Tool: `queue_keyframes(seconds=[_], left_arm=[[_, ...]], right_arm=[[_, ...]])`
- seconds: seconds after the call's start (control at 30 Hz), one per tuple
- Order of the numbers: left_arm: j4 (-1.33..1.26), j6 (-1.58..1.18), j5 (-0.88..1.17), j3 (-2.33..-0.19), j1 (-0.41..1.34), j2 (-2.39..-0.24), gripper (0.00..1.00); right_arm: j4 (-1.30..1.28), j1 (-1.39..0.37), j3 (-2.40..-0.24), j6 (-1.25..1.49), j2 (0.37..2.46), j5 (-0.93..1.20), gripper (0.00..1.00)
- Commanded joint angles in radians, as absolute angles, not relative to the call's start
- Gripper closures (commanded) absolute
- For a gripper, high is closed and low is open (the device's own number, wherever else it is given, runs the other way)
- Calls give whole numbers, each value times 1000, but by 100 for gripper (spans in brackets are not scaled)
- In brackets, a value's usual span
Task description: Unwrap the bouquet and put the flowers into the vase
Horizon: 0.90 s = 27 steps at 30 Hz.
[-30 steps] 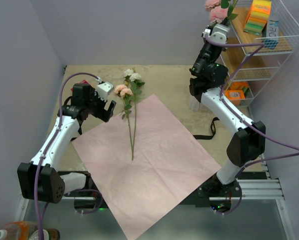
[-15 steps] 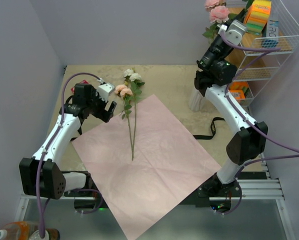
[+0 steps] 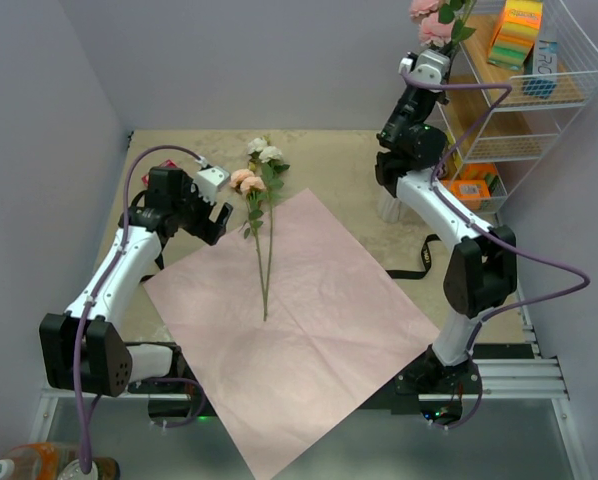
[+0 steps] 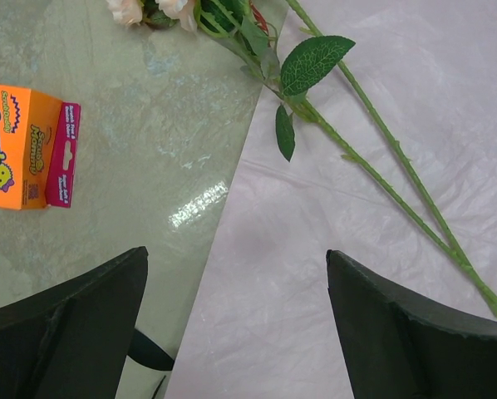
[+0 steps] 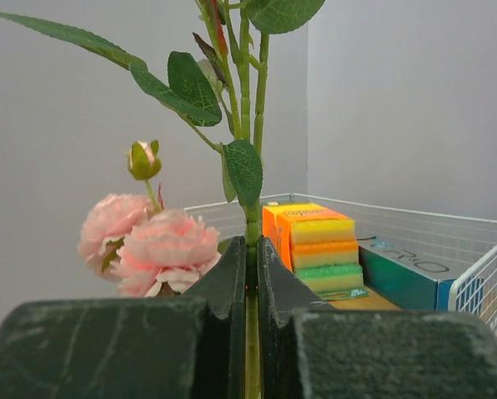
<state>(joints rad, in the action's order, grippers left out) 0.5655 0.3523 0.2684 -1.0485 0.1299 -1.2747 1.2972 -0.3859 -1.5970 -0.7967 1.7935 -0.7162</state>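
Flowers [image 5: 161,249] with pink heads stand up out of my right gripper [image 5: 250,274], whose jaws are pressed together on the green stem, held high beside the wire rack [image 3: 564,75]; 2 more stems [image 3: 266,260], peach and white headed, lie on the spread wrapping paper [image 3: 309,330]. My left gripper [image 4: 234,258] hangs wide apart and holds nothing, over the paper's edge just beside those stems. The vase [image 3: 388,205] stands on the table [image 3: 329,160] below my right arm, mostly hidden by it.

My worries: the pinch sits high on a thin, smooth stem, with the leaves just above it, so I judge a quick swing could make it pivot or slide in the jaws. The heads are close to the rack's wires, where a leaf could snag. The vase looks small and light; a slanted stem, or a leaf catching the rim, could tip it, and my own arm blocks the overhead view of its mouth. On the left, the lying stems are thin and flat on thin paper, so a grab could pinch the sheet too.

Petals are ruffled and soft, leaves matte and veined, stems slim with small nubs. The paper is pale pink and crinkled; the tabletop is slick, marbled and reflective
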Motion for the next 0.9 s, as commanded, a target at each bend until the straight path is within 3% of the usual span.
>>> queue_keyframes(seconds=[0.0,0.07,0.13,0.2,0.4,0.5,0.73,0.83,0.87], left_arm=[[554,362,295,-1065,120,-1279,7],[555,361,296,-1066,120,-1279,7],[561,361,296,-1068,120,-1278,7],[569,368,299,-1068,120,-1279,7],[591,362,301,-1072,120,-1278,8],[594,357,302,-1081,120,-1270,8],[603,337,301,-1095,120,-1256,8],[609,327,299,-1095,120,-1247,8],[609,324,299,-1094,120,-1244,8]], right_arm=[[1483,-383,-1542,-833,1766,-730,100],[1500,-385,-1516,-844,1756,-767,100],[1519,-387,-1480,-857,1750,-814,86],[1508,-403,-1459,-891,1743,-871,65],[1519,-472,-1385,-948,1698,-954,36],[1494,-535,-1342,-953,1661,-994,30],[1381,-777,-1224,-893,1594,-1081,29],[1206,-866,-1209,-760,1577,-1134,29],[1039,-882,-1209,-697,1568,-1134,31]])
